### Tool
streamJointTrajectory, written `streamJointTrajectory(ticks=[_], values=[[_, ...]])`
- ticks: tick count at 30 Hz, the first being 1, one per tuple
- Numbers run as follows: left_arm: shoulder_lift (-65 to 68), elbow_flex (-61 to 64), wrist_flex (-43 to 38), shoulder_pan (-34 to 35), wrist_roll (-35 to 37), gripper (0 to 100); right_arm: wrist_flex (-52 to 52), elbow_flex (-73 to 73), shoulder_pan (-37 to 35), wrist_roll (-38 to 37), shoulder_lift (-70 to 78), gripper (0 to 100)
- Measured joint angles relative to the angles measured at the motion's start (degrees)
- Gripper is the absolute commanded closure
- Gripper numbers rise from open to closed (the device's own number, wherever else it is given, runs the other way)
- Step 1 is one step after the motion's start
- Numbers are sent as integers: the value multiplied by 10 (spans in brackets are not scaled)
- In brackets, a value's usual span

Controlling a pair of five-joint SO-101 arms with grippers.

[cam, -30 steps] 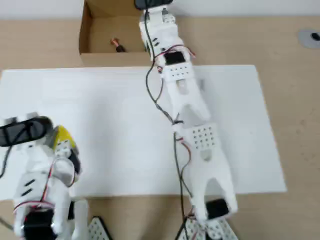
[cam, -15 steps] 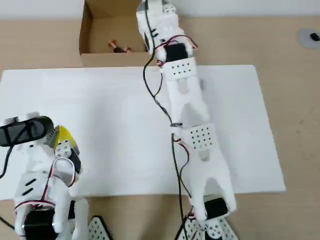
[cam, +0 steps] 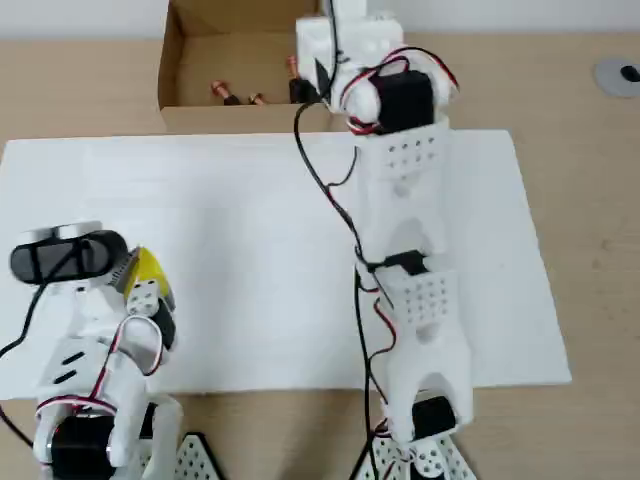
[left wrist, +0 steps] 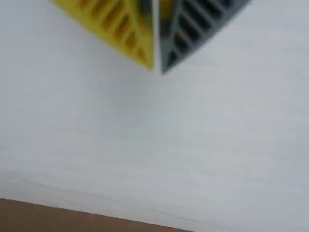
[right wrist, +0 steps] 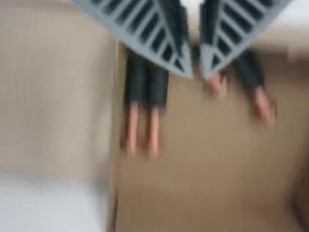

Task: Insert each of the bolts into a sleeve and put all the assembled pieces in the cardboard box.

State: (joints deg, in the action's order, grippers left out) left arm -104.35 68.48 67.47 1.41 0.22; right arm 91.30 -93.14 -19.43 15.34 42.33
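Observation:
The cardboard box stands at the table's far edge. Inside it lie assembled pieces, black sleeves with copper bolts, another pair beside them. My right gripper hangs over the box's right part. In the right wrist view its grey fingers stand slightly open, nothing between them, above several sleeved bolts on the box floor. My left gripper is at the near left over the white sheet; its yellow and grey fingertips touch, shut and empty.
The white sheet covers most of the table between the arms. Bare brown table shows along the sheet's edge. A small grey disc lies at the far right. The right arm's body and cables stretch across the sheet's middle right.
The right arm has lifted and drawn back a little over the box, and more sleeved bolts now show inside. The left arm has shifted slightly to the right.

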Motion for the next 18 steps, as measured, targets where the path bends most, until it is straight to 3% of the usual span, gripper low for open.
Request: streamJointTrajectory(ticks=[4, 14, 18], values=[[0, 0, 0, -6, 0, 995, 93, 0, 2, 4, -56, 989], [0, 0, 0, -6, 0, 995, 104, 2, 16, 4, -220, 989], [0, 0, 0, -6, -32, 995, 104, 73, 18, 4, -289, 989]])
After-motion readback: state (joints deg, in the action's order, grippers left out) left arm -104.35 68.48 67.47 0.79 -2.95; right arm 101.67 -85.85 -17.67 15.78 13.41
